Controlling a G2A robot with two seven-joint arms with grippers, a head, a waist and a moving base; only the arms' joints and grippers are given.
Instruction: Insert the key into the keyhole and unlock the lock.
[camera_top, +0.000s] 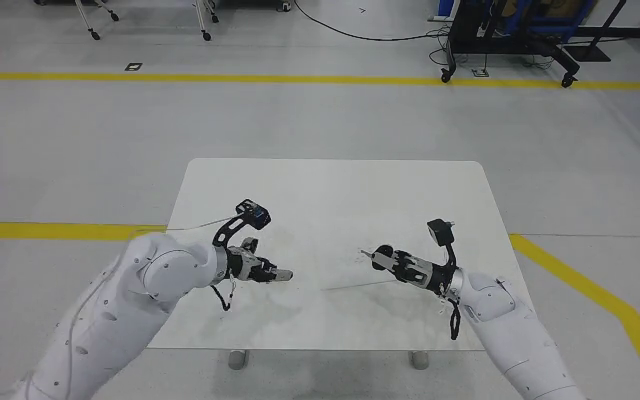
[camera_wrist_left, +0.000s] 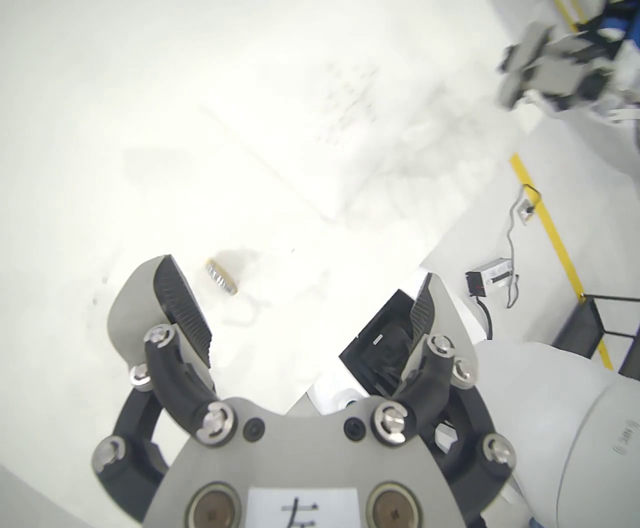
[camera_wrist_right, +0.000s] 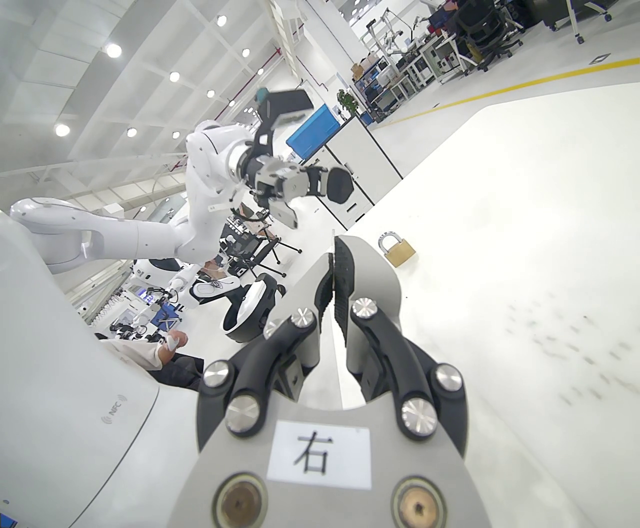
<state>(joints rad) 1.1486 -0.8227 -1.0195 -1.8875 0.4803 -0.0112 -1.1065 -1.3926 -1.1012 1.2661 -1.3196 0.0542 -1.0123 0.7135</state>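
Though nothing is inserted yet, left gripper (camera_wrist_left: 296, 278) fingers are spread near the padlock (camera_wrist_right: 398, 251); right gripper (camera_wrist_right: 333, 251) fingers are pinched, seemingly on the key (camera_wrist_right: 332, 238).

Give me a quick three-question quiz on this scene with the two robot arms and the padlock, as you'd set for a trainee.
1. True or false: the padlock is being held up off the table by one of the arms.
2. Pick one. The left gripper is: A) wide open with nothing between its fingers; B) pinched shut; C) clamped on the padlock.
3. Fill in: what looks like the thin key sticks out of the ___ gripper.

Key
1. False: it lies on the table.
2. A.
3. Right: the right gripper has its fingers pressed together on it.
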